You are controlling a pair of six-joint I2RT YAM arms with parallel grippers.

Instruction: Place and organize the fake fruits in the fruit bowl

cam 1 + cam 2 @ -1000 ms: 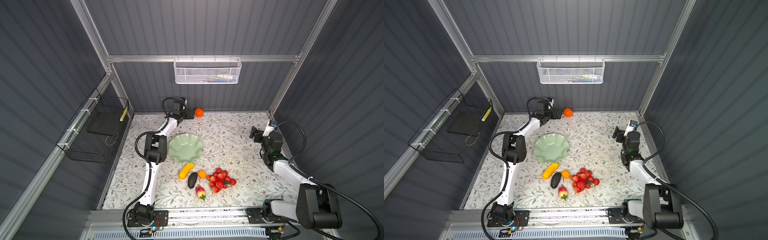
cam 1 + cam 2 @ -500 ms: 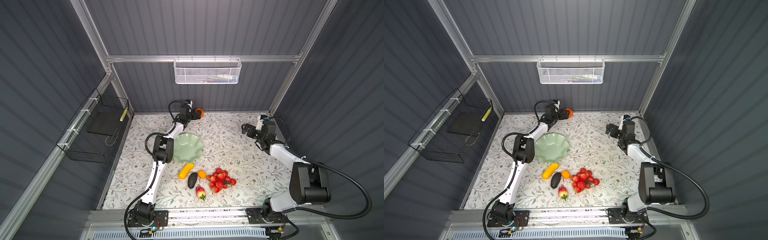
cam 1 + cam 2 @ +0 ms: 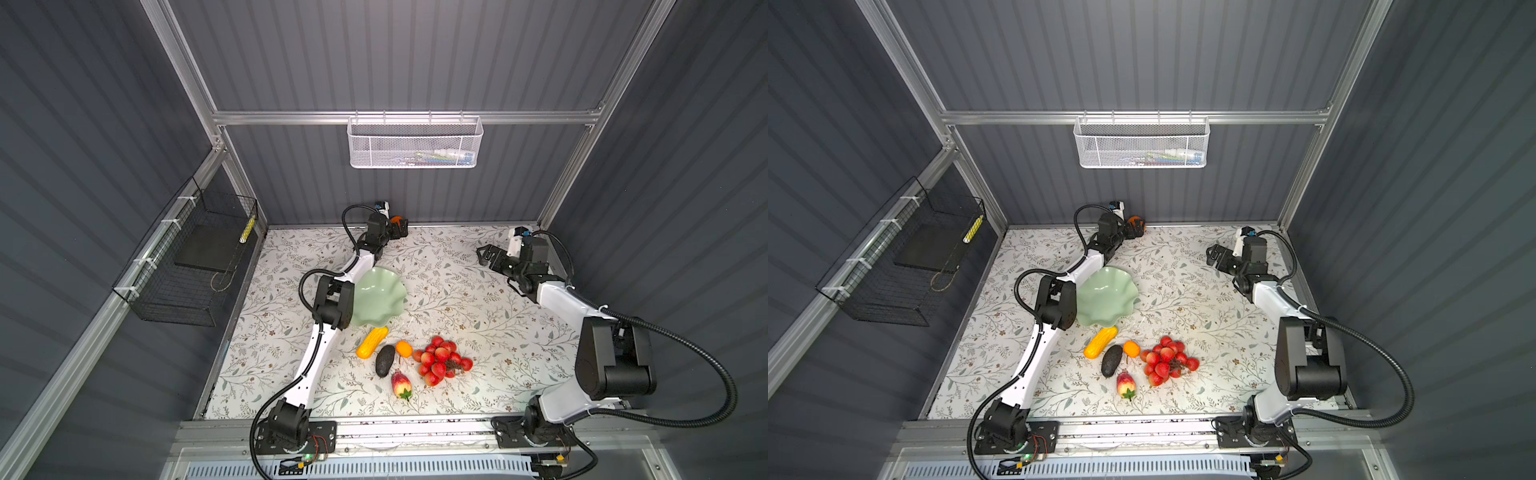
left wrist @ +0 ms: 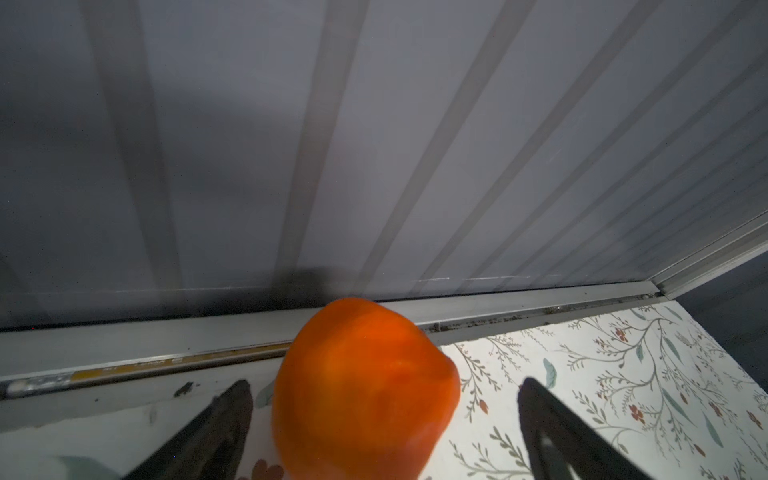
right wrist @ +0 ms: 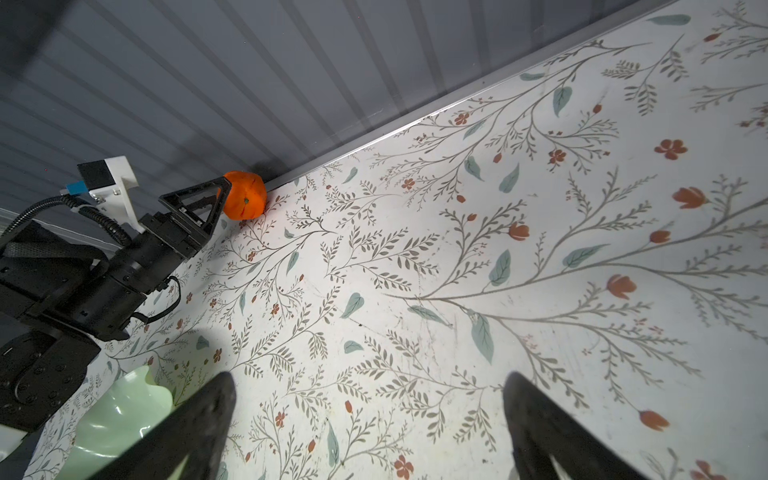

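Grey ribbed walls box in a floral-printed bench (image 3: 457,291). At its 12 o'clock edge, hard against the back rail, sits the round orange plastic fruit (image 4: 365,386). Around it stands the left gripper (image 4: 384,390), its black fingers (image 4: 224,419) wide apart with the fruit between them. One finger is nearly at the skin; the other has bare bench showing in the gap. Being round, the fruit offers no long axis, so closing where they stand looks sufficient to me. Near 2 o'clock, well apart, hovers the right gripper (image 5: 370,382), fingers likewise spread and empty. From the fruit, the pale mint-green scalloped bowl (image 3: 388,299) lies toward 6 o'clock, empty.
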